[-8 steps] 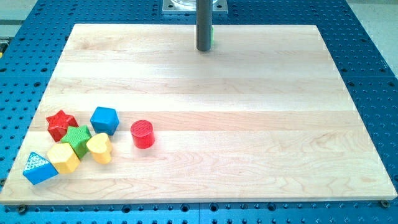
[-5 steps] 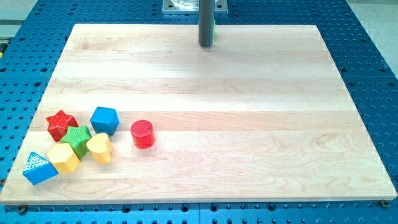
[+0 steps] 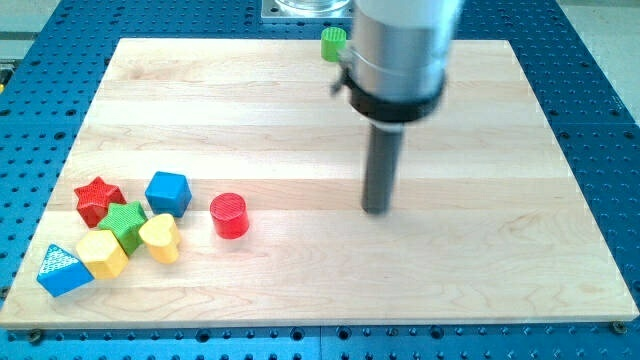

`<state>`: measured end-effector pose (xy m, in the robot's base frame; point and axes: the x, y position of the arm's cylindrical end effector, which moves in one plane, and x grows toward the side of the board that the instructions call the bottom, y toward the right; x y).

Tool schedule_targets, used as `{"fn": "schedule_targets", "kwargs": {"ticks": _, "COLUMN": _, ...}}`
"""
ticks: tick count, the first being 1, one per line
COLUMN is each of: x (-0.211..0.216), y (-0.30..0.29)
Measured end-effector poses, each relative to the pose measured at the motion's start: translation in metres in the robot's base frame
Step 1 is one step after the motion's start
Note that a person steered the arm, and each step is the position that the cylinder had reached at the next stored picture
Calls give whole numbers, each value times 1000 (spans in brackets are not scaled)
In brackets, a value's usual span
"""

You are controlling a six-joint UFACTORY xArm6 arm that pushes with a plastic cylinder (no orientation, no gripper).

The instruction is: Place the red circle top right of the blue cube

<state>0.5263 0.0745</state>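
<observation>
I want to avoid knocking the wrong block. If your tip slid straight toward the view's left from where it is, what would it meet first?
My tip sits level with the red circle, so it would probably meet that first; the wooden board between them looks free.

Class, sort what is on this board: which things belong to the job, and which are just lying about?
Job: red circle; blue cube; my tip, to the view's right of both.

Lying about: red star; green star; yellow heart; yellow block; blue triangle; green block.
</observation>
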Motion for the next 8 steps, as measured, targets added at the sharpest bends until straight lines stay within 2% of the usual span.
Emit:
{"fn": "schedule_targets", "kwargs": {"ticks": 1, "x": 80, "y": -89}}
{"fn": "schedule_targets", "kwargs": {"ticks": 2, "x": 66, "y": -184}}
{"fn": "schedule_targets", "kwargs": {"ticks": 3, "x": 37, "y": -194}}
{"fn": "schedule_targets", "kwargs": {"ticks": 5, "x": -61, "y": -115}}
{"fn": "schedule_targets", "kwargs": {"ticks": 6, "x": -64, "y": -117}}
{"fn": "schedule_targets", "kwargs": {"ticks": 7, "x": -30, "y": -151}}
{"fn": "schedule_targets", "kwargs": {"ticks": 8, "x": -51, "y": -193}}
